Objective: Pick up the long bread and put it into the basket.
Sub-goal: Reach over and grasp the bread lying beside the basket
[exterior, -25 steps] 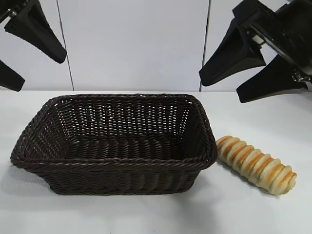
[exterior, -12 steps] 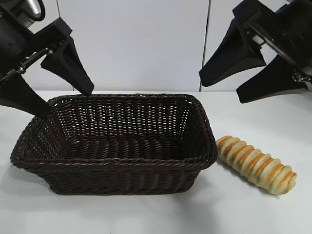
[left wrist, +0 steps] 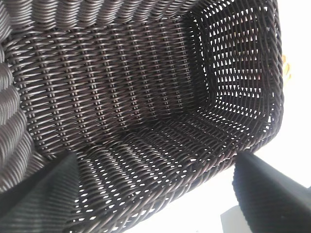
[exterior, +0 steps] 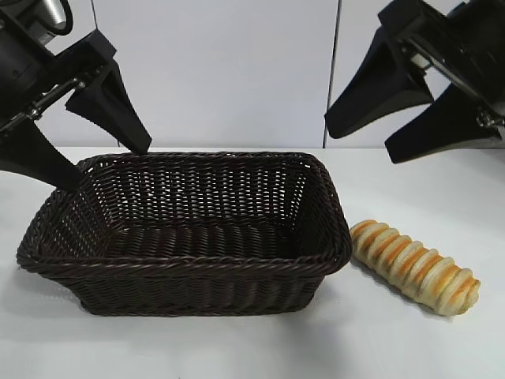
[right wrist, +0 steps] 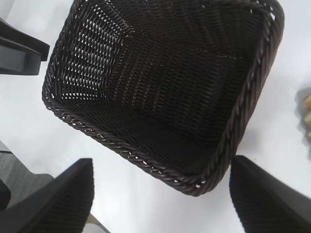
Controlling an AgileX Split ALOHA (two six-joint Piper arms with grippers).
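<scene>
Basket (exterior: pixel 185 237): dark woven wicker, centre-left on white table (exterior: pixel 252 347), interior holds nothing. No legible writing.
Long bread (exterior: pixel 415 267): on table just right of basket, lying diagonally, ungripped.
Left gripper (exterior: pixel 102 167): jaws spread, at basket's far-left corner.
Right gripper (exterior: pixel 359 146): jaws spread, raised above and behind bread, well apart.

Basket (exterior: pixel 185 237) interior is empty and open from above — left gripper (exterior: pixel 106 170) fingers straddle its far-left rim. Long bread (exterior: pixel 414 267) lies unobstructed on bare table (exterior: pixel 410 339).
</scene>
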